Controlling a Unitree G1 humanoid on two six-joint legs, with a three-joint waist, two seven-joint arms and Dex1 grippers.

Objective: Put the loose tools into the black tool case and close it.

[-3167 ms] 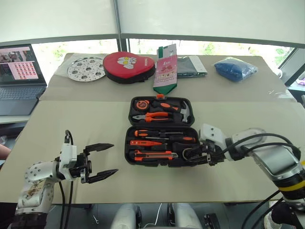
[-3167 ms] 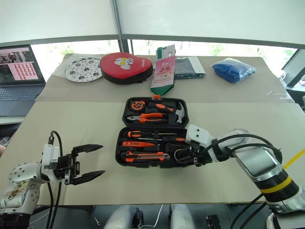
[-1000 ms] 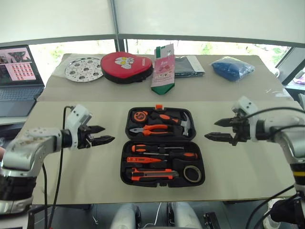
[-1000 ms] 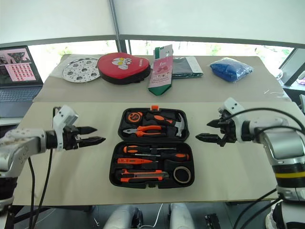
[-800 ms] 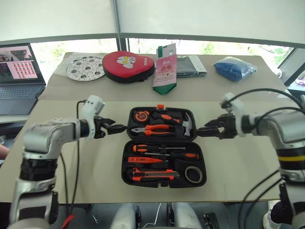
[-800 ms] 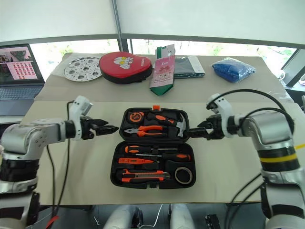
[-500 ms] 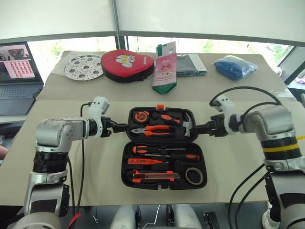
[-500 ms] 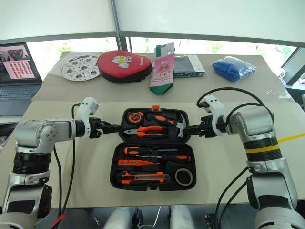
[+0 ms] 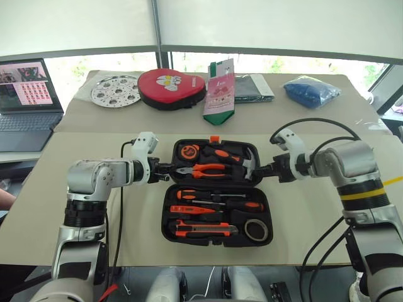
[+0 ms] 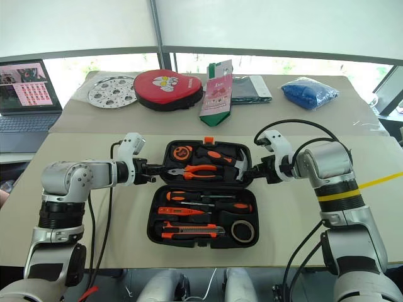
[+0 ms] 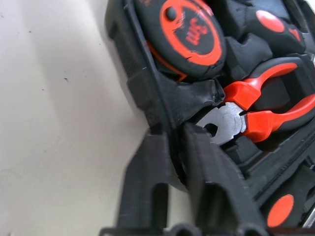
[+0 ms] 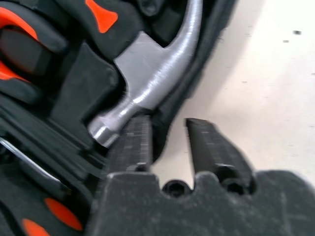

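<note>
The black tool case lies open in the middle of the table. Its near half holds two screwdrivers, the orange tester pen, the utility knife and the grey tape roll. Pliers, a tape measure and a hammer sit in the far half. My left gripper is shut on the far half's left rim. At the right rim my right gripper is partly open with one finger inside and one outside.
Along the back of the table lie a perforated metal disc, a red heart-shaped case, a green-and-pink packet, a dark folded item and a blue bag. A laptop stands at the far left.
Both grippers have come inward from the sides to the far half's left and right edges. The left one went from open to shut on its rim.
</note>
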